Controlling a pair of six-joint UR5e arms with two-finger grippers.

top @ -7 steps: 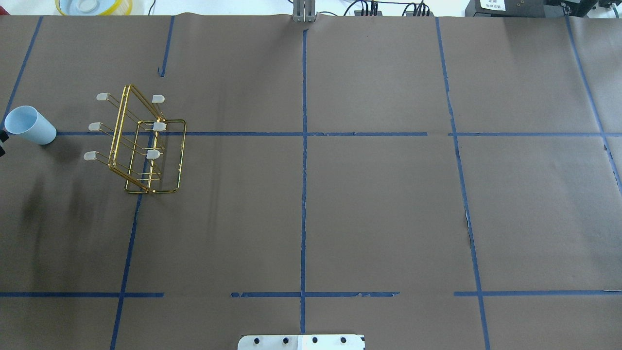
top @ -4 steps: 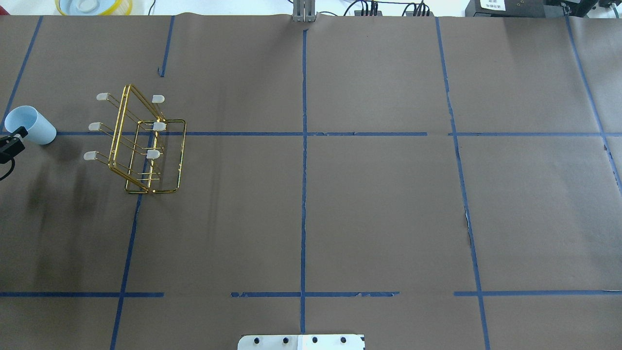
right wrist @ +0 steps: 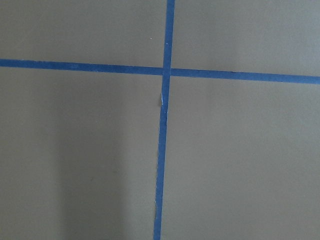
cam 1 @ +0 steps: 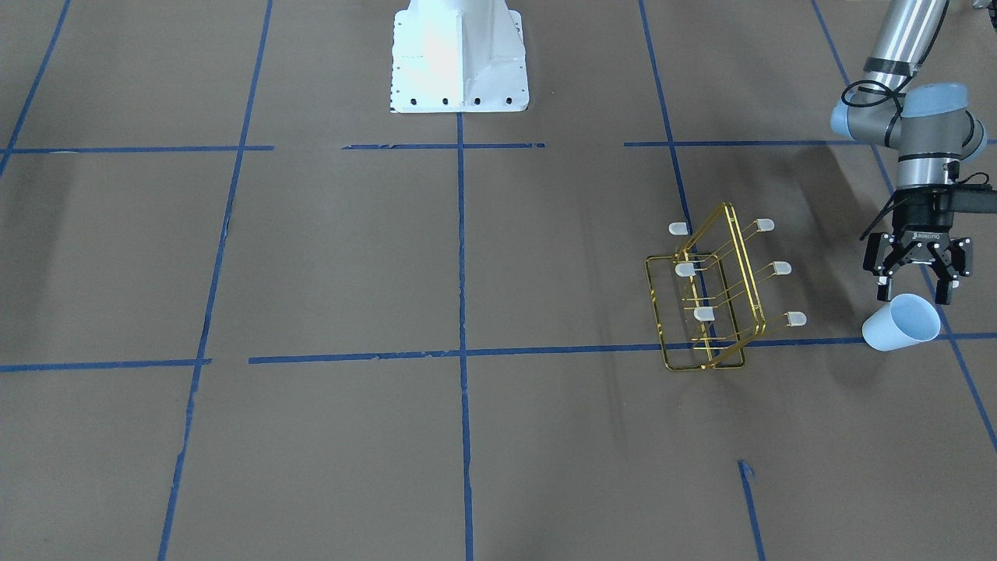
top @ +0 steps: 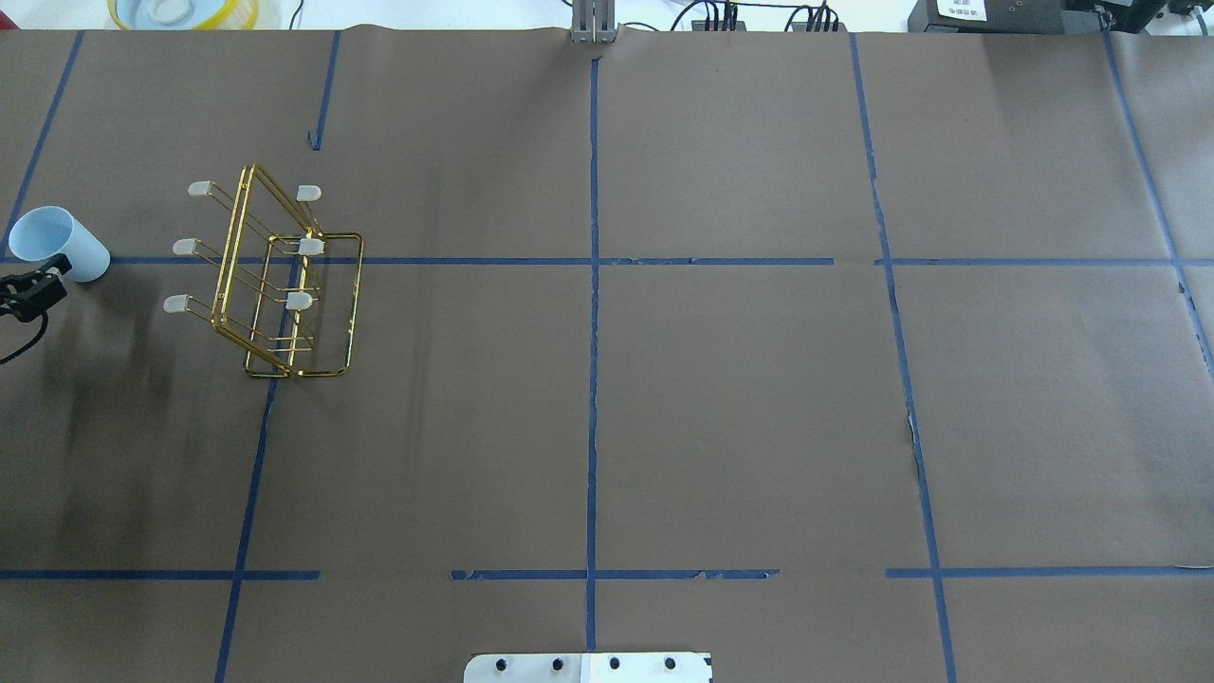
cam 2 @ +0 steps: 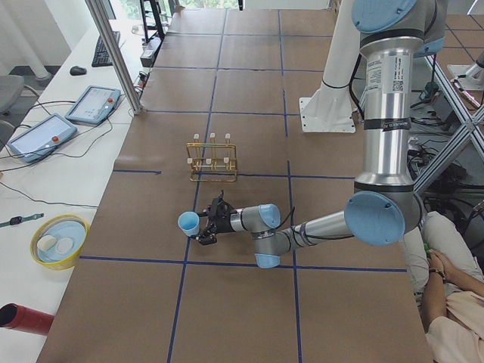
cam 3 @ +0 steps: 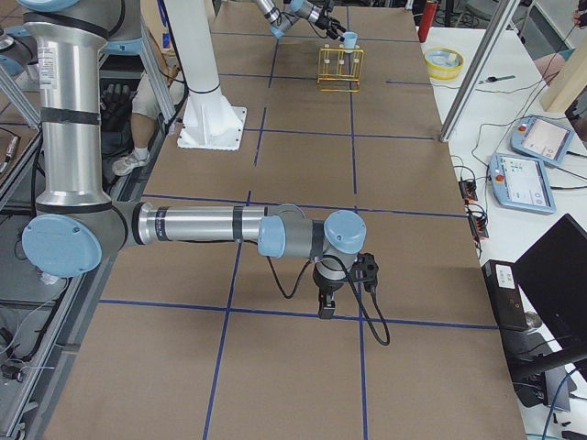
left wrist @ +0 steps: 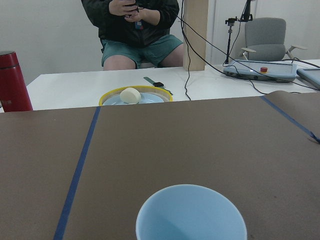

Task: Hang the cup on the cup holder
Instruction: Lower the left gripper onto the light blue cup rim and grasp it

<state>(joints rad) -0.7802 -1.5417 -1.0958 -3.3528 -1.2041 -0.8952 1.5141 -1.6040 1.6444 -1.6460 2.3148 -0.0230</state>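
Exterior front-facing view, left to right: cup holder (cam 1: 705,300) upright on the table (cam 1: 311,436), every prong bare, so hanging not yet done. Left gripper (cam 1: 917,294) spread wide, holding nothing, just beside the cup (cam 1: 900,323) on the robot's side. Cup upright, mouth up, near the rack yet apart from it. Judged early: grasp, carry and hang outstanding. Right gripper (cam 3: 326,307) far off; it is open.

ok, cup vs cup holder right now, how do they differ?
The cup is solid-walled and pale blue; the cup holder is open gold wire. The cup is much shorter than the cup holder. The left pincer, open, is at the cup; no pincer is by the cup holder. Both stand upright on the table, apart.
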